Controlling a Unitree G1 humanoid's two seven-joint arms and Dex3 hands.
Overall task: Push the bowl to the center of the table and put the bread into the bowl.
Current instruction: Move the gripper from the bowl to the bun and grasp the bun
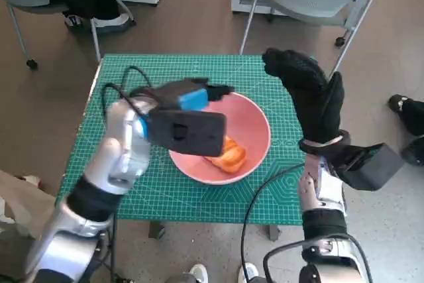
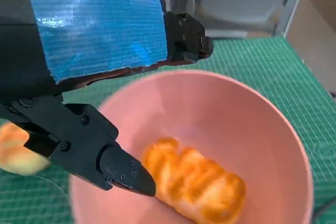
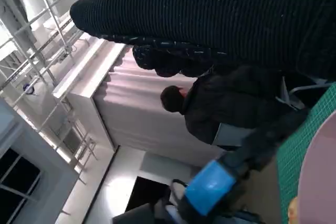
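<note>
Fingers [image 2: 123, 174] just above bread [image 2: 197, 190]

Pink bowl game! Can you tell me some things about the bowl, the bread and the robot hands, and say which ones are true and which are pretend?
1. The bread lies inside the pink bowl. True.
2. The bowl sits on a green mat. True.
3. The right robot hand holds the bread. False: it holds nothing.
4. The bowl is blue. False: pink.
5. The left robot hand has blue tape on it. True.
</note>
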